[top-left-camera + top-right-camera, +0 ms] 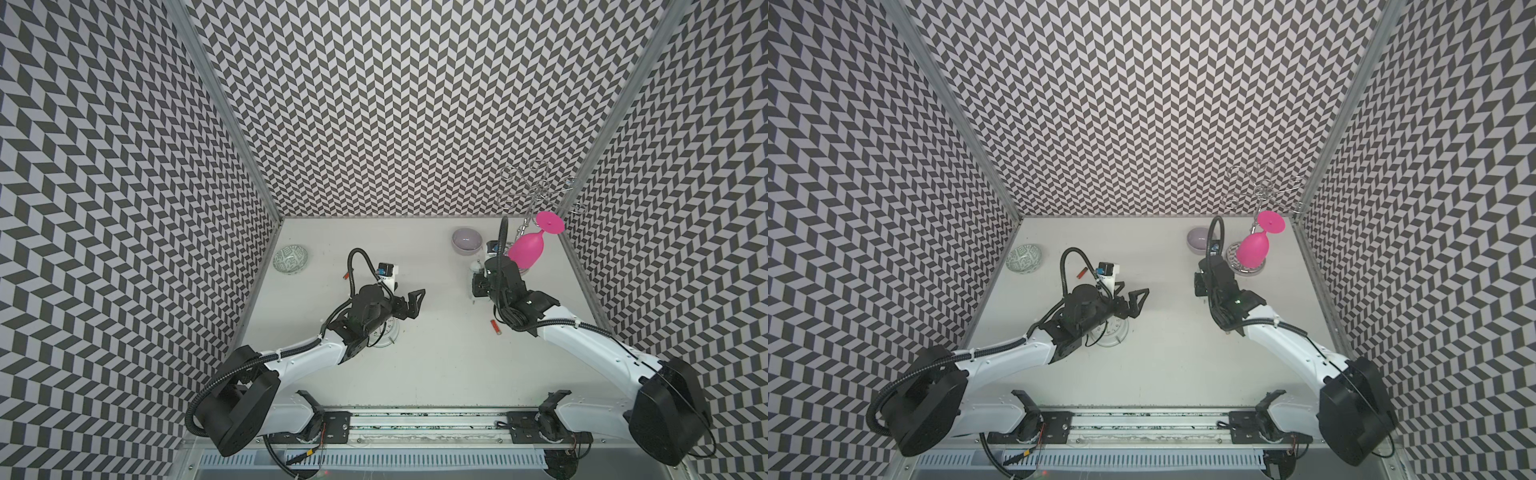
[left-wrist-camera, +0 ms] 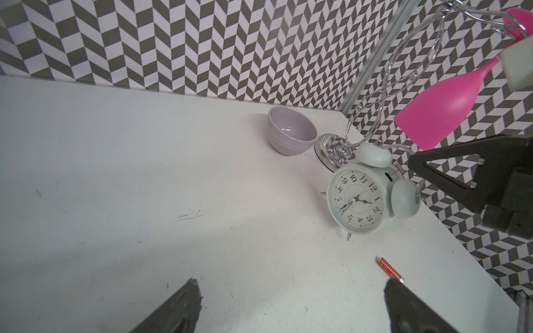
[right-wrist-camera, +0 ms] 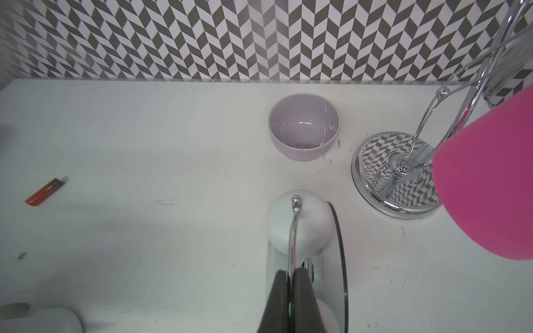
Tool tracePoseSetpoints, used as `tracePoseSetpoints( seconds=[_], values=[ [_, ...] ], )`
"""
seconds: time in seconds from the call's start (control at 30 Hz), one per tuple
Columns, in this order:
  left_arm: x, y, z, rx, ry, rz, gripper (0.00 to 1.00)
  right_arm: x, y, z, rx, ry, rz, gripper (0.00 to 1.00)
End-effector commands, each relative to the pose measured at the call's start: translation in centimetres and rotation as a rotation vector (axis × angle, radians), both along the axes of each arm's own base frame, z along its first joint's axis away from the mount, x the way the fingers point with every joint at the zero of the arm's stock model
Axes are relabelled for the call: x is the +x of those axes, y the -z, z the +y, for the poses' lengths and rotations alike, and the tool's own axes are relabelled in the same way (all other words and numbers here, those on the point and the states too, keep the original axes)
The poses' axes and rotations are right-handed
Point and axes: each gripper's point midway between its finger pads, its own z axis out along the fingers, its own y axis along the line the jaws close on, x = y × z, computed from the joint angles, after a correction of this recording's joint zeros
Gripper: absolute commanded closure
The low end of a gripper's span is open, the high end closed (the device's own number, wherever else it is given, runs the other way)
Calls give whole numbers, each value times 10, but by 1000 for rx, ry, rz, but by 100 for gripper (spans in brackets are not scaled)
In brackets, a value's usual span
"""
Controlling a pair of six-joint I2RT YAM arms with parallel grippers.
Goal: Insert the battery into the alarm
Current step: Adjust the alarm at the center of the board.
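The alarm is a white clock with two bells on top. It sits near the back right corner of the bench, just beside the shiny stand that holds a pink glass. The right claw is pinched tight on the thin wire handle between the bells. That wire is smooth and skinny, so I think the clock can swing or turn in the grip. Its front looks like glass, so no bumps.

One battery lies flat near the right edge of the bench, closer to the front edge than the clock. A second battery lies toward the back left, near the patterned bowl. A battery is small, light, hard and round. It will likely roll if poked. The best hold is probably across its middle, from above, one finger on each long side.

The left claw is wide apart and holds nothing. The back of the clock, where the battery goes, is not in sight.
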Motion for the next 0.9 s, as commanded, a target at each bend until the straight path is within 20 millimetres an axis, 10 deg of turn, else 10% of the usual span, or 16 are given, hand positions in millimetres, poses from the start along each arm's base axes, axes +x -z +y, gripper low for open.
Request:
tracePoseSetpoints(
  seconds=[0.0,0.87],
  values=[
    [9,-2,8,-37,-44,57,1,14,-19,1,-96,40,-91,100],
    [26,-32,101,-119,-271,115,1,-2,84,161,-82,-301,109,100]
  ],
)
